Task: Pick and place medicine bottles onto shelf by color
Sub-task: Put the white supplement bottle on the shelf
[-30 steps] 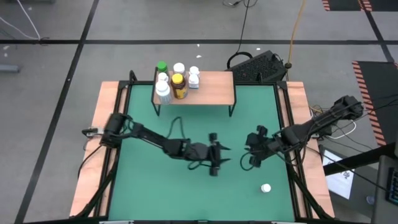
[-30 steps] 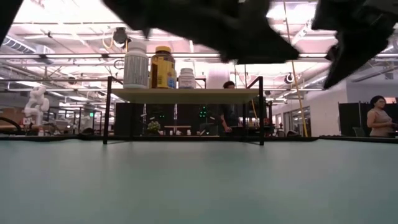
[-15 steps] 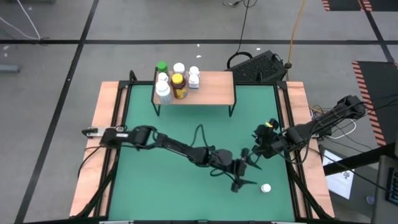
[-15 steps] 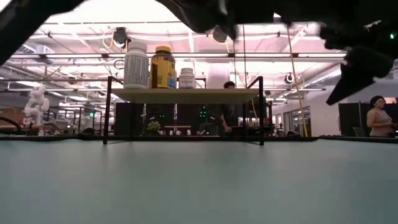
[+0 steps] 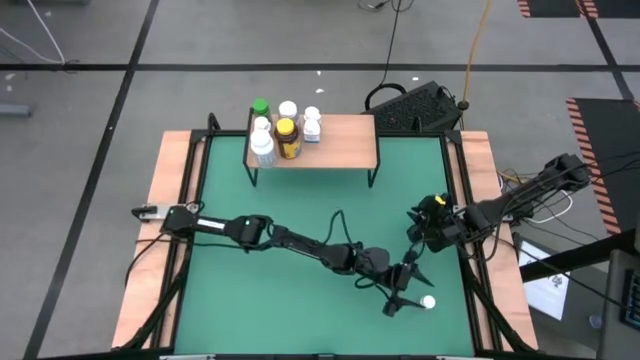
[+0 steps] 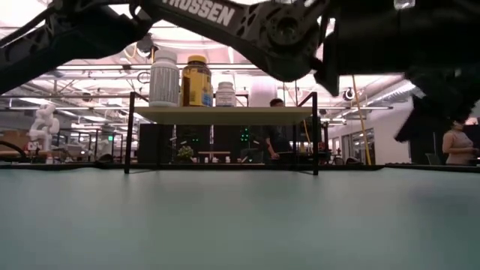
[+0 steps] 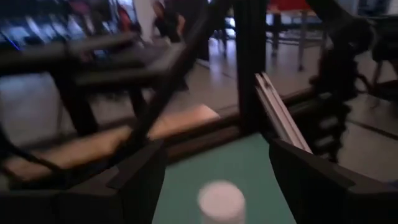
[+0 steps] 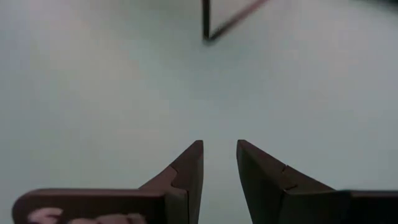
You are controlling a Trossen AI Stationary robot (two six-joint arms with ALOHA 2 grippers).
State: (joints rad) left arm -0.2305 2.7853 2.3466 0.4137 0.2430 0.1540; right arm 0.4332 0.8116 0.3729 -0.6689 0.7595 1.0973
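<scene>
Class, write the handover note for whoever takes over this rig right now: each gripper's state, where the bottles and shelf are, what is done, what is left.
Left gripper: open, reached across to the table's near right corner, lined up on the last white bottle, which stands on the green mat; not gripped yet.
Right gripper: empty, jaws nearly together, waiting at the table's right side.
Shelf: at the far edge, its right half bare.
Done: seven bottles grouped on the shelf's left end, including the amber bottle and the green-capped bottle.
Left: grasp the last white bottle and place it with the white ones on the shelf.
</scene>
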